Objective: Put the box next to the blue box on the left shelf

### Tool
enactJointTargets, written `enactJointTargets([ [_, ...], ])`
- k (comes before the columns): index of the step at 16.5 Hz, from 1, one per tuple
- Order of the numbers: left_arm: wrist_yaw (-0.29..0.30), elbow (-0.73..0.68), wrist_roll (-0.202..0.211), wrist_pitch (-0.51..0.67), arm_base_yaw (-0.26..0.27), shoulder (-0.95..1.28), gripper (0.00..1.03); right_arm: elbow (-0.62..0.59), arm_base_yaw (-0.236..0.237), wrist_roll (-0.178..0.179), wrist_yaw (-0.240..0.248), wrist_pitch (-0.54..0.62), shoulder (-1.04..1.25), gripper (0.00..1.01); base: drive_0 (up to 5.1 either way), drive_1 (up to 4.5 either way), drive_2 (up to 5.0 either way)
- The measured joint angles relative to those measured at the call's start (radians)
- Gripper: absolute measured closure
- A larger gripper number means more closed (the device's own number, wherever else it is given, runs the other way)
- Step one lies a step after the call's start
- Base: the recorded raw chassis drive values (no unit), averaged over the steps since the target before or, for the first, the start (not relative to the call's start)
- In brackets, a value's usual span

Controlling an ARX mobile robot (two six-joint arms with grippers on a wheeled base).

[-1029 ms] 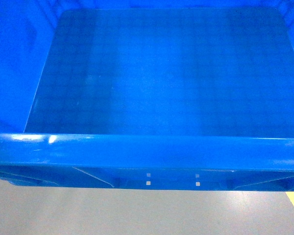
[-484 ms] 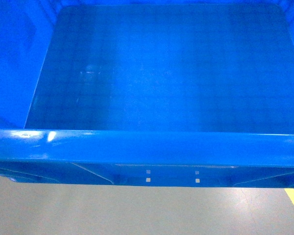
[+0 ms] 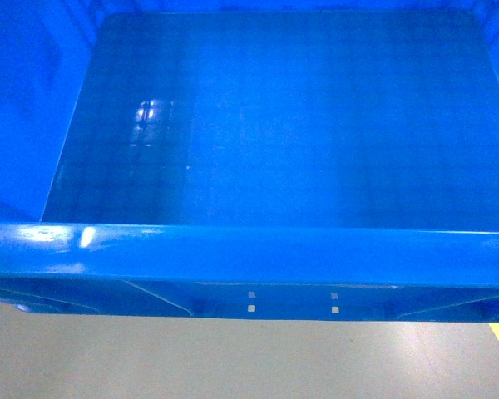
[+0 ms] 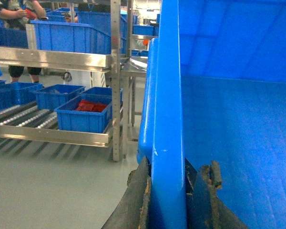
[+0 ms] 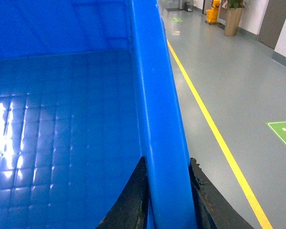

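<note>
Left pincer: the left gripper [image 4: 168,200] is closed tight on the thick rim of the box [image 4: 238,138]. One dark finger [image 4: 133,202] is on the outside of the wall. The other is on the inside.
Right pincer: the right gripper [image 5: 168,200] is pinched on the rim on the other side of the box [image 5: 62,133]. One dark finger [image 5: 128,200] is inside the wall and one is outside.
Box: the big bright blue box [image 3: 274,125] is held between the two pincers, up off the floor. It fills most of the head view. Its top is open and nothing is in it. The smooth bottom has a faint pattern of little squares with shiny light spots on it. The near rim runs across the picture.
Floor: the grey floor [image 3: 233,357] shows under the near rim. A yellow line [image 5: 214,133] runs along the floor on the right side.
Left shelf: the left shelf [image 4: 47,124] with rows of small rollers is off to the left, well apart from the held box. The box is not on it.
On the shelf: small blue crates [image 4: 83,114] sit on the rollers. One has something red [image 4: 91,106] in it.
Upper shelf: more blue crates [image 4: 69,37] stand on a metal shelf above.
Far back: a person [image 4: 19,28] stands behind the rack, partly hidden.
</note>
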Motion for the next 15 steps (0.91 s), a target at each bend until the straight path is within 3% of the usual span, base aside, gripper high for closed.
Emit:
enactJointTargets([
  [15, 0.000, 0.000, -0.002, -0.002, 0.000, 0.000, 0.93, 0.000, 0.000, 0.000, -0.001, -0.002, 0.000, 0.86, 0.0, 4.10, -4.1],
])
